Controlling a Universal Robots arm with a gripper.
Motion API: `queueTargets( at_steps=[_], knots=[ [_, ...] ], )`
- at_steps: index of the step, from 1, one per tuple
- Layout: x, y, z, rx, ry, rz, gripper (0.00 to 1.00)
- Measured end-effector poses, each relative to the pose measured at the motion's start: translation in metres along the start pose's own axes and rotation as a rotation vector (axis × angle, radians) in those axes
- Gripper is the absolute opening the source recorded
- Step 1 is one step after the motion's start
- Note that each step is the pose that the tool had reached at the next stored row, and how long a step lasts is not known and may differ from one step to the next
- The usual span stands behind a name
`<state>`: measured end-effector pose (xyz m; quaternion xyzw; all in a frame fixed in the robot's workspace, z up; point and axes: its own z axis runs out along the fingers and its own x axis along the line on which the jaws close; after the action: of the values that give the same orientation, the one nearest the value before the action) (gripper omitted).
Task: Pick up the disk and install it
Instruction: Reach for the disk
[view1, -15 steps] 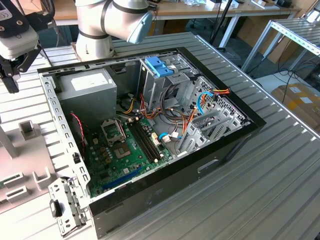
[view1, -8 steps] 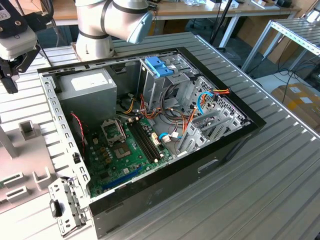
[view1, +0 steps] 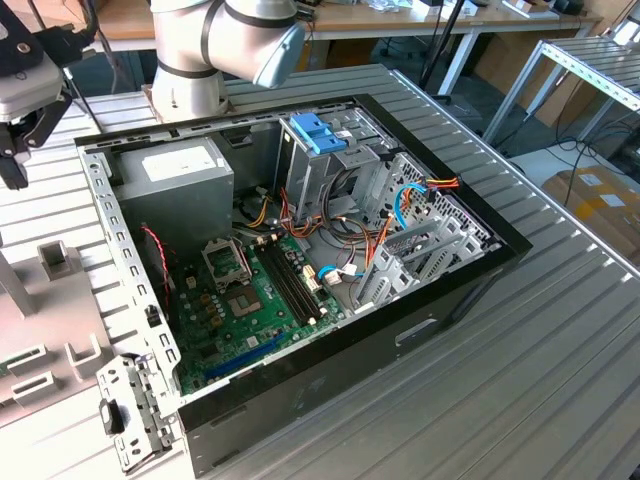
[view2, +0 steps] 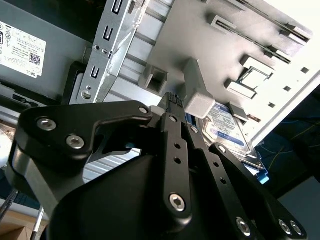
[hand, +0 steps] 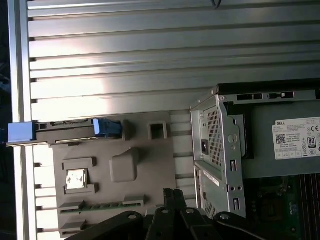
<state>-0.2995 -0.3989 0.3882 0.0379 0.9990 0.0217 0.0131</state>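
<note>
Hand (view2: 172, 100) (hand: 173, 193): black linkage fingers (view2: 176, 145) drawn together. They look closed on nothing, though the steep angle in both wrist views leaves that reading slightly uncertain. In the exterior view the hand (view1: 14, 168) hangs at that view's left edge, over the tabletop (view1: 520, 380) and outside the computer case (view1: 440, 290).

Disk (view2: 227, 132) (hand: 65, 129): not in the hand and not in the case.
- It stands on edge in a slot of the grey fixture plate (hand: 145, 170) (view2: 200, 40), which lies on the ribbed tabletop beside the case.
- The first wrist view shows it edge-on as a thin dark strip with connector detail. Blue plastic rail ends (hand: 106, 127) stick out at both ends of the strip.
- The second wrist view shows its broad face: silver metal body with a label white in the upper part and blue below, print not legible here.
- A raised grey block (view2: 198, 100) of the fixture covers part of that face. A bit of blue rail shows at the disk's far corner.
- The hand is near the disk but apart from it, with the grey block between them in the second wrist view.

Case: lies open on its side, motherboard (view1: 250, 300) exposed.
- Grey power supply (view1: 180, 170) with a white sticker sits in the corner nearest the arm base.
- A bare blue bracket (view1: 315, 130) sits on top of the drive cage.
</note>
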Motion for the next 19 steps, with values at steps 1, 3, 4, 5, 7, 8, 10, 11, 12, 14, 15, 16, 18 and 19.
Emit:
queueTargets(
  at_steps=[1, 3, 4, 5, 7, 8, 10, 11, 12, 14, 15, 16, 18, 19],
  knots=[
    [0.0032, -0.0003, 0.0001, 0.0, 0.0, 0.0, 0.11],
    [0.0063, -0.0005, 0.0001, 0.0, 0.0, 0.0, 0.11],
    [0.0067, -0.0005, 0.0001, 0.0, 0.0, 0.0, 0.11],
    [0.007, -0.0005, 0.0002, 0.0, 0.0, 0.0, 0.11],
    [0.0078, -0.0006, 0.0002, 0.0001, 0.0, 0.0, 0.11],
    [0.0081, -0.0006, 0.0002, 0.0, 0.0, 0.0, 0.11],
    [0.0093, -0.0007, 0.0003, 0.0, 0.0, 0.0, 0.11],
    [0.0097, -0.0008, 0.0003, 0.0001, 0.0, 0.0, 0.11],
    [0.0101, -0.0008, 0.0004, 0.0, 0.0, 0.0, 0.11],
    [0.011, -0.0009, 0.0004, 0.0, 0.0, 0.0, 0.11],
    [0.0115, -0.0009, 0.0005, 0.0, 0.0, 0.0, 0.11],
    [0.0119, -0.0009, 0.0005, 0.0, 0.0, 0.0, 0.11],
    [0.0129, -0.001, 0.0005, 0.0, 0.0001, 0.0, 0.11],
    [0.0132, -0.001, 0.0005, 0.0, 0.0001, 0.0, 0.11]
  ],
)
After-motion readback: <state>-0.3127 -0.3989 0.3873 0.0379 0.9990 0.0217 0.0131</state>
